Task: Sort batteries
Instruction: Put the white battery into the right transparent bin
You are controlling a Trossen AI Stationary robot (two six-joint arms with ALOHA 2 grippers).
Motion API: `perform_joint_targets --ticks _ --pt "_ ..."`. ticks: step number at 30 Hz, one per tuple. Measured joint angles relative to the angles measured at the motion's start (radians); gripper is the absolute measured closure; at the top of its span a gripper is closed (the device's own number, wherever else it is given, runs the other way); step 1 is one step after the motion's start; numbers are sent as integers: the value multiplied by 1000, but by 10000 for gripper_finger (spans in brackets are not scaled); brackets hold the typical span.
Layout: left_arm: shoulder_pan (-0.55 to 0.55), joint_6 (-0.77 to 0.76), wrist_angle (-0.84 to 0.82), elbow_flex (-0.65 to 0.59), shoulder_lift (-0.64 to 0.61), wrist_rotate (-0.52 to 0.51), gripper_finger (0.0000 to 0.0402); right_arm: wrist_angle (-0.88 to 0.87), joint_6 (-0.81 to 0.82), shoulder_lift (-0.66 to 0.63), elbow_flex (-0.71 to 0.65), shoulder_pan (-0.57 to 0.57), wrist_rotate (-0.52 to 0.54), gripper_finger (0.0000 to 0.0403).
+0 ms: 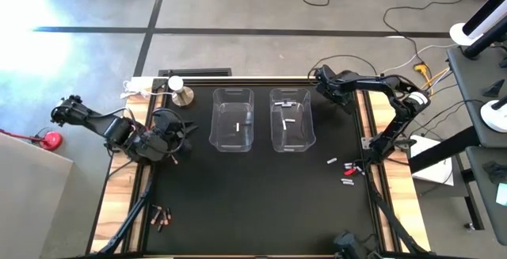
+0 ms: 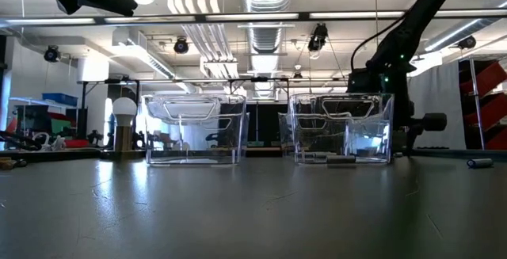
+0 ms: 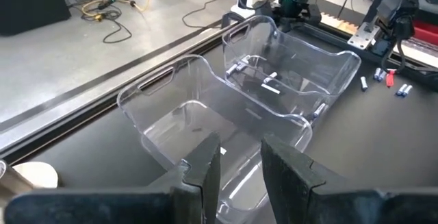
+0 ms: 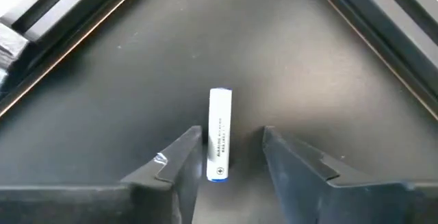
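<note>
Nearest the right bin (image 1: 291,120), inside it, lie several white batteries (image 1: 288,122); the left bin (image 1: 232,120) holds one. My right pincer (image 4: 229,157) stands open beyond the bin's far corner, a white battery (image 4: 220,133) lying loose between its fingers on the bench (image 1: 253,203). Several batteries (image 1: 347,172) remain unsorted toward the near right edge, copper ones (image 1: 162,215) farther off at near left. My left pincer (image 3: 239,169), parted and empty, waits beside the left bin. Sorting is early.
</note>
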Motion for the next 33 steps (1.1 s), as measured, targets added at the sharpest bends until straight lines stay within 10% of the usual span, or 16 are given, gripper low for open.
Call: perform_joint_targets --ticks 12,23,33 --pt "7 -9 -8 0 4 9 315 2 -4 2 -2 1 32 368" --pt "7 -6 -14 0 3 12 315 28 -153 -179 8 -11 73 382" --pt "7 88 -21 0 12 12 315 237 -1025 -433 97 137 -315 384"
